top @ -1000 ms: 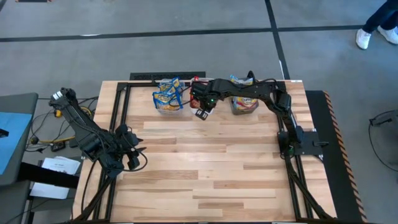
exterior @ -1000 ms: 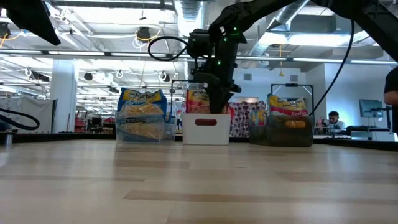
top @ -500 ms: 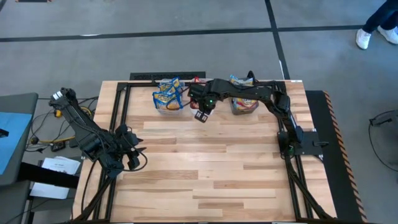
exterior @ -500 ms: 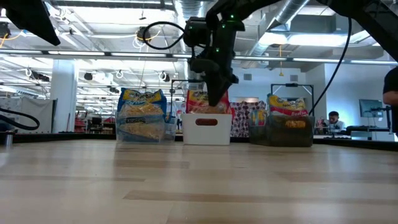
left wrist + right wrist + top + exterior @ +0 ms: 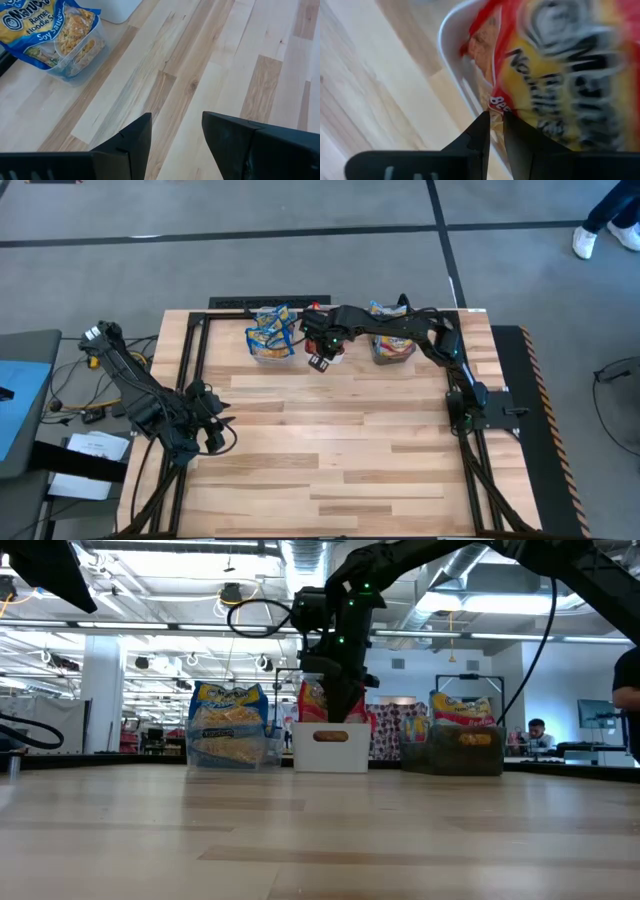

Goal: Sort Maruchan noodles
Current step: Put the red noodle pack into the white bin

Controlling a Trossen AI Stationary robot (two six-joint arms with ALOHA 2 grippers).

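You're holding the red packet [image 5: 555, 75] pinched in the right gripper [image 5: 494, 131] partly in the white bin [image 5: 329, 747], so keep it centred btwn walls; left gripper [image 5: 172, 135], fingers apart, is parked.

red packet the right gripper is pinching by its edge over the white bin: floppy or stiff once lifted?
Probably floppy: the right gripper pinches only the red packet's thin crinkled edge. Likely light, since that small pinch carries it. The glossy film may slip above the white bin.
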